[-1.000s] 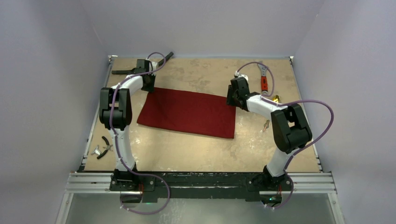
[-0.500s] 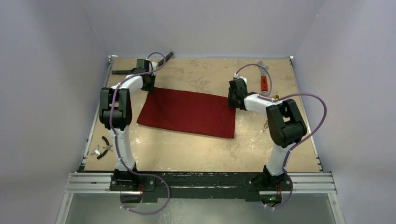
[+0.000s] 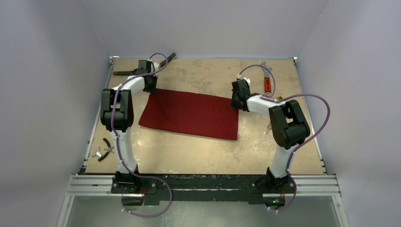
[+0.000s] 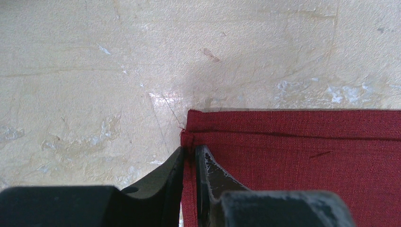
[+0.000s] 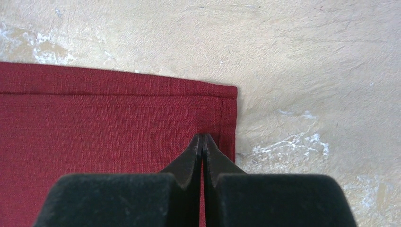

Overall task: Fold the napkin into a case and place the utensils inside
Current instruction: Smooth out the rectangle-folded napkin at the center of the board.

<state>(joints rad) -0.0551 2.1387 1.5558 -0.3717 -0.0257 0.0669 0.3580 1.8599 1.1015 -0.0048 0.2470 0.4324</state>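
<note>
Tally on the table: mostly ones and twos.
One napkin (image 3: 191, 113), a single red cloth. Two arms, the left arm (image 3: 117, 111) and the right arm (image 3: 287, 124). One wrench (image 3: 267, 84) at the far right. One pair of pliers (image 3: 108, 145) near the left edge, with one small silver piece (image 3: 98, 153) beside it. The utensils (image 3: 280, 99) show as two gold glints by the right arm, which hides the full count.

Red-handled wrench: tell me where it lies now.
In the top view, the red-handled wrench lies near the far right corner of the table, just beyond the right pincer at the napkin corner.
</note>
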